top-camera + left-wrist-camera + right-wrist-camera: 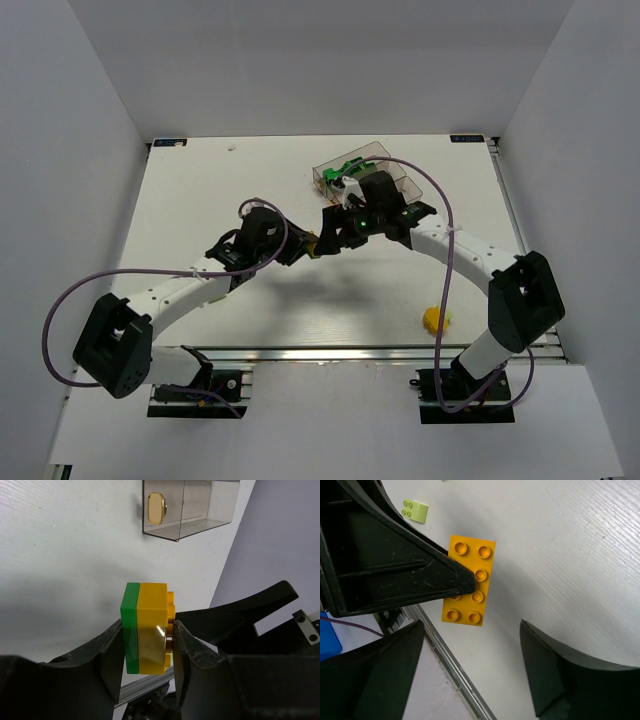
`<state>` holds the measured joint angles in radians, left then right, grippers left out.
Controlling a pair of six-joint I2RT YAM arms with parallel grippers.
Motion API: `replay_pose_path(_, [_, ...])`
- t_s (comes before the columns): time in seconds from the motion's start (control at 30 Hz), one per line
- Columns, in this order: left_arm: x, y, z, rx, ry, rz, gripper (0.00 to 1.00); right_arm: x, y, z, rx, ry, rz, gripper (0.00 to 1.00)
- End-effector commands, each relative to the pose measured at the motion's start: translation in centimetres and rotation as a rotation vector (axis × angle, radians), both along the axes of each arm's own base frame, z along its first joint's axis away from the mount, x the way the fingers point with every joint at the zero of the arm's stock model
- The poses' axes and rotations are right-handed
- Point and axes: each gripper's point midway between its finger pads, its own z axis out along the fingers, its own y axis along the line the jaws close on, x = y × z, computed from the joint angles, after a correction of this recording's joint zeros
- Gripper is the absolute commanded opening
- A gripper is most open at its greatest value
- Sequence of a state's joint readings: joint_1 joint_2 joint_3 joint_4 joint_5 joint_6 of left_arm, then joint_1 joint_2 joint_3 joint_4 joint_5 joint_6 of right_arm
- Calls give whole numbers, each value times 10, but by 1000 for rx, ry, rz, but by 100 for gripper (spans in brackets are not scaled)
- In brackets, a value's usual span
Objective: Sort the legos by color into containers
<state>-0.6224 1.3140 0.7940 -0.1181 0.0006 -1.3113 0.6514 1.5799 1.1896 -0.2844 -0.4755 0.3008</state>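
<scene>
Near the middle of the top view, the left fingers (pixel 107 655) are clamped on a yellow studded plastic brick (pixel 152 625) stuck to a thinner green brick (pixel 131 630). Close beside them, the right fingers (pixel 560 675) stand spread wide, gripping nothing. Further up the white surface (pixel 200 200) sits the clear brownish plastic tray of troughs (pixel 210 505), with one yellow-orange piece (pixel 156 508) showing inside. Another yellow brick (pixel 433 320) lies loose at lower right, and a pale yellow-green brick (pixel 415 511) lies apart.

White table (pixel 220 190), metal rail (pixel 330 355) at near edge — pale grey walls (pixel 300 60) on three sides, even light
</scene>
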Motion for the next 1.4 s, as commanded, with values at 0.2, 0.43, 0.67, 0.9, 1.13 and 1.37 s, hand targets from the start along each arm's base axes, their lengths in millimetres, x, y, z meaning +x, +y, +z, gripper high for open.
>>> replay_pose_path(0.2, [9,-6,24,-59,-54,18,22,11,19,23,76,-20,1,63])
replay_pose_path(0.43, [9,-6,22,-55,-49,20,22,16,23,24,83,-5,-19,62])
replay_pose_path(0.67, [7,-9,21,-57,-48,18,22,13,24,14,66,32,-37,57])
replay_pose_path(0.9, [6,-8,19,-54,-43,22,22,14,26,13,67,26,-41,41])
replay_pose_path(1.13, [5,-4,21,-46,-47,38,51,15,25,17,76,-6,-31,2])
replay_pose_path(1.37, [9,27,59,43,-185,113,82,24,6,30,126,0,-24,0])
